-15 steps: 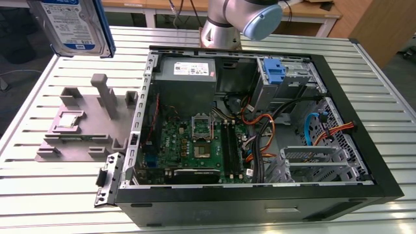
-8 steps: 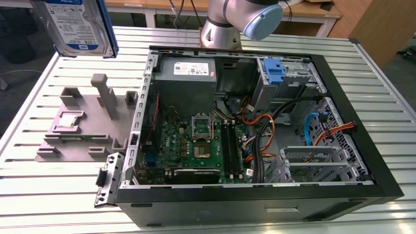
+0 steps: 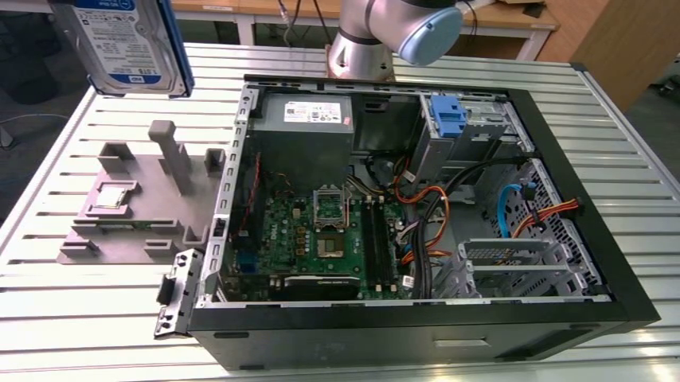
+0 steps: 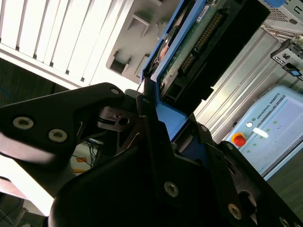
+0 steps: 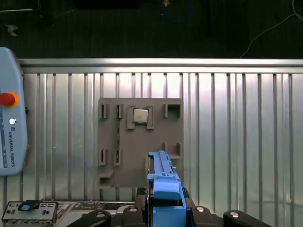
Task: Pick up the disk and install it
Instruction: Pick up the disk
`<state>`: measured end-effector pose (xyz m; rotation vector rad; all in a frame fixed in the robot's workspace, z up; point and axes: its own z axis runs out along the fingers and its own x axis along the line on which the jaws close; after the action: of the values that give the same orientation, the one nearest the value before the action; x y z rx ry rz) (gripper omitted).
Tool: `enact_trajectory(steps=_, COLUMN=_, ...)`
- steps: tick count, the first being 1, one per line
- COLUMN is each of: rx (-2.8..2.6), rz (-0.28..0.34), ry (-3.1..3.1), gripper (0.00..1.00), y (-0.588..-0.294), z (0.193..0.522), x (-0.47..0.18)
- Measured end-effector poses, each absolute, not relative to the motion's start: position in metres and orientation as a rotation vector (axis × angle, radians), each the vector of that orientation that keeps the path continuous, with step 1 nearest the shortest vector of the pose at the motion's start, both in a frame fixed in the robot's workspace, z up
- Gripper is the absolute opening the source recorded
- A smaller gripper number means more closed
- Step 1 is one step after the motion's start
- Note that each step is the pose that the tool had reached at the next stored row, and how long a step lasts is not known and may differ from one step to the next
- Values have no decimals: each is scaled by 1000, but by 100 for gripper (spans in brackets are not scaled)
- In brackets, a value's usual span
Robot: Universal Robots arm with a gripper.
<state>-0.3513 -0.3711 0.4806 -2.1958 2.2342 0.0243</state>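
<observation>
Blue-framed, the disk (image 3: 123,40) is hanging above the grey fixture (image 3: 127,199). I am holding it in the gripper (image 4: 147,101), closed on its end, and its long axis is pointing from the gripper down toward the fixture.

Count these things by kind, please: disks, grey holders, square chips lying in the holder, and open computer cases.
Disk, held in the claw: 1
Grey holder: 1
Chip in the holder: 1
Open computer case: 1
Total: 4
</observation>
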Motion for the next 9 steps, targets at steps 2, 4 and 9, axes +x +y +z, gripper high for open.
enact_trajectory(steps=2, rx=-2196, rz=24, ry=2234, gripper=37, y=-373, z=481, x=-351)
enact_trajectory(steps=4, rx=-2196, rz=24, ry=2234, gripper=37, y=-374, z=481, x=-351)
enact_trajectory(steps=9, rx=-2196, rz=24, ry=2234, gripper=37, y=-378, z=480, x=-351)
